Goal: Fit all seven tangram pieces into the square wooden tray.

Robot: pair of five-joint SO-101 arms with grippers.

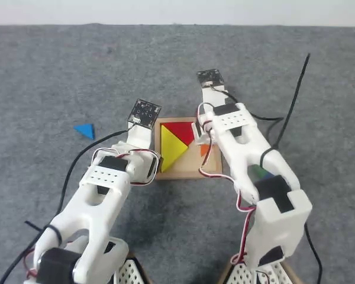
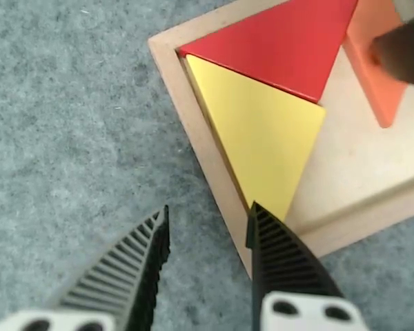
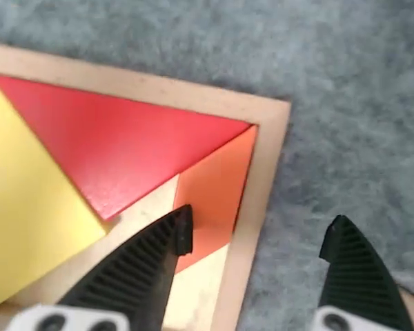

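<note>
High view first: the square wooden tray sits mid-table on the grey table, and three pieces are in it. The yellow triangle lies along the left side, the red triangle fills the far edge with a short side against the yellow one, and an orange piece sits on the right, partly under the right arm. Bare tray floor shows between yellow and orange. Well off to the left, a small blue triangle lies alone on the table. The left arm hangs at the tray's left rim. In the left wrist view, the left gripper is partly open with nothing between its fingers, one over the table, the other over the rim beside the yellow triangle's tip. In the right wrist view, the right gripper is likewise parted and holding nothing: it straddles the right rim, one finger above the orange piece, the other out over the table.
</note>
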